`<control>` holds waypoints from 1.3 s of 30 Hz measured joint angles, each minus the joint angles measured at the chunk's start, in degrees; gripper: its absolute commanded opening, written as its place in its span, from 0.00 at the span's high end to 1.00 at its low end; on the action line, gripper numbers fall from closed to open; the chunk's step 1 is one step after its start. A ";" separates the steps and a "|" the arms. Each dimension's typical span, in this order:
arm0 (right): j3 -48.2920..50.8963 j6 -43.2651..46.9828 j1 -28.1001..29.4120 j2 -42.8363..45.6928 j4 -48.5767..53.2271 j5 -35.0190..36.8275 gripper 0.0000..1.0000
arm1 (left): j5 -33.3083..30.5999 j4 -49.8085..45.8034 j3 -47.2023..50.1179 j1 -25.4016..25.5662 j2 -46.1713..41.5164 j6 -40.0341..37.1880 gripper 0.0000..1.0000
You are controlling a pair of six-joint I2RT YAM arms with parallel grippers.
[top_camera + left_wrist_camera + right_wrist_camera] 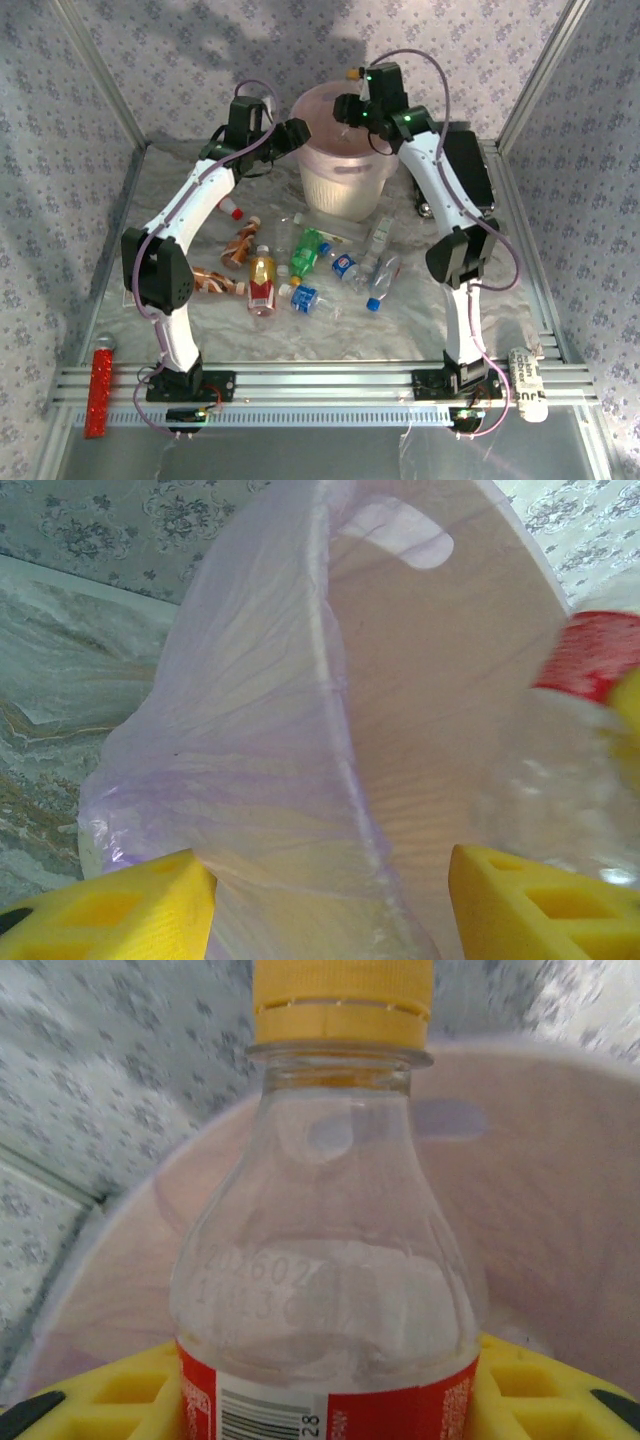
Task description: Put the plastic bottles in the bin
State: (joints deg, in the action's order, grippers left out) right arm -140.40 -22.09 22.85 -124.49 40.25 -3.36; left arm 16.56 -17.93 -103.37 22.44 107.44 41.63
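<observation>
Flowered wallpaper [150, 60] closes in the far side, and a pale marbled table [400, 330] runs from it to my two bases. The bin [345, 180] stands at the far middle of the table.

My right pincer [350, 108] is clamped on the red-labelled body of a clear bottle [320, 1240] with a yellow cap. The cap points away from my fingers, and the bin's inside is right behind it. I judge I hold it there so that letting go drops it inside.

My left pincer [293, 133] sits at the bin's left rim. Its fingers [130, 900] are spread wide with the rim between them, and they grip nothing.

The other bottles [300, 270] lie scattered on the table nearer my bases, between the arms and well apart from both pincers.
</observation>
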 measured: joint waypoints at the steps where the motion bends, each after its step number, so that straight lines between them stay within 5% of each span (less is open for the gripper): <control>1: -0.44 0.17 0.22 -0.96 1.03 -0.13 0.50 | 0.04 0.00 0.00 0.00 0.00 0.02 0.39; 13: -1.27 2.40 1.90 -6.36 9.20 -0.50 0.48 | 0.42 0.13 0.00 -0.02 0.04 0.02 0.39; 26: -1.60 4.72 2.40 -8.96 12.31 -0.50 0.13 | 0.61 0.13 0.00 -0.11 0.04 0.04 0.39; 33: -1.60 5.22 2.47 -8.98 12.35 -0.22 0.01 | 0.63 0.13 0.00 -0.22 0.04 0.04 0.39; 39: -1.60 6.08 2.67 -8.96 12.33 1.46 0.01 | 0.63 0.13 0.00 -0.22 0.04 0.04 0.39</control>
State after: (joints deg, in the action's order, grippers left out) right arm -141.99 -16.01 25.52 -133.45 52.58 -1.89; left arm 17.19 -17.80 -103.37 22.22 107.48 41.67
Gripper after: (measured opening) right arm 0.993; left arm 0.609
